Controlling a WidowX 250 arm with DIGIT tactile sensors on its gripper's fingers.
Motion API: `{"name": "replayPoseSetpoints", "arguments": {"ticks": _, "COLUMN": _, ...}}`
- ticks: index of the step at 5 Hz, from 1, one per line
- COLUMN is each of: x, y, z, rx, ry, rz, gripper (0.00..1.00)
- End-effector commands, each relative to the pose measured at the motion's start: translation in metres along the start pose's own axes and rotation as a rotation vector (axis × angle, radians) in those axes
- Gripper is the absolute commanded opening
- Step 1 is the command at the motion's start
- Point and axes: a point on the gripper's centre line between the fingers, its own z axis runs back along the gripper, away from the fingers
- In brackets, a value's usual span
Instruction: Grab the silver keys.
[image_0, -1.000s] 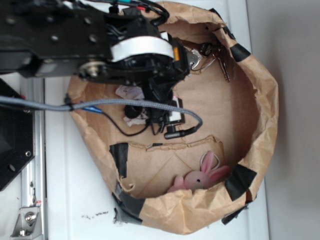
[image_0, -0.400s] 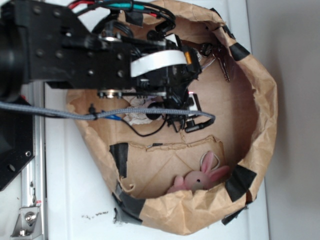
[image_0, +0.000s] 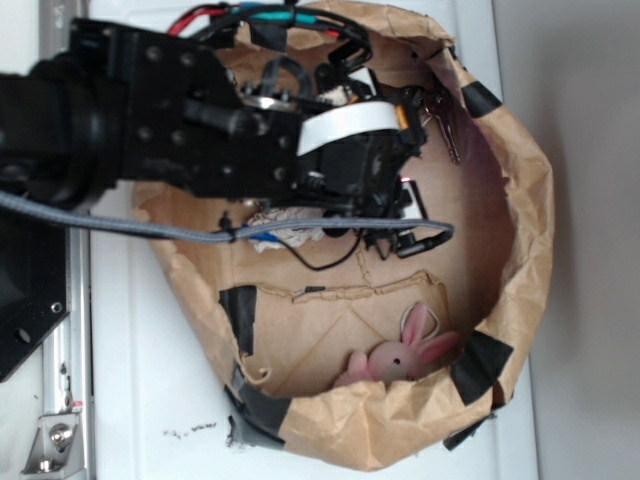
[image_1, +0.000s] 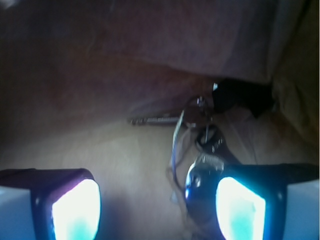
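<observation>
bag: brown paper bag (image_0: 520, 240) with its rim rolled down and patched with black tape, lying on a white table (image_0: 150, 400); taken as the landmark for everything below.
arm: black robot arm (image_0: 150, 130) reaching in over the bag's left rim and covering much of the upper half of the bag's floor; white band around the wrist.
cable: grey braided cable (image_0: 120, 222) running from outside the bag's left rim across the arm into the bag's middle.
gripper: seen from the wrist camera (image_1: 157, 205) as two glowing pads low in the picture, spread wide with bag floor and part of the keys between them, so open and gripping nothing; hidden under the arm in the exterior view.
keys: silver keys (image_1: 200, 145) lying on the bag's floor close under its upper right wall; in the wrist view just above and touching the edge of the right pad, one long key pointing left, ring and dark clip toward the bag wall; in the exterior view (image_0: 440, 118) partly poking out past the arm's tip.
paper: crumpled white paper (image_0: 285, 222) on the bag's floor, left of centre, mostly hidden beneath the arm.
bunny: pink toy bunny (image_0: 400, 355) at the bag's lower wall, well apart from the keys.
rail: metal rail (image_0: 60, 380) outside the bag, along the table's left edge.
</observation>
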Motion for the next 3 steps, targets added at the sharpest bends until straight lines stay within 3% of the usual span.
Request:
{"name": "replayPoseSetpoints", "arguments": {"ticks": 1, "x": 0.023, "y": 0.006, "z": 0.005, "rx": -0.012, "ry": -0.063, "rz": -0.001, "gripper": 1.00}}
{"name": "replayPoseSetpoints", "arguments": {"ticks": 2, "x": 0.024, "y": 0.005, "z": 0.001, "rx": -0.006, "ry": -0.065, "rz": -0.004, "gripper": 1.00}}
{"name": "replayPoseSetpoints", "arguments": {"ticks": 3, "x": 0.027, "y": 0.002, "z": -0.008, "rx": 0.026, "ry": -0.105, "rz": -0.018, "gripper": 1.00}}
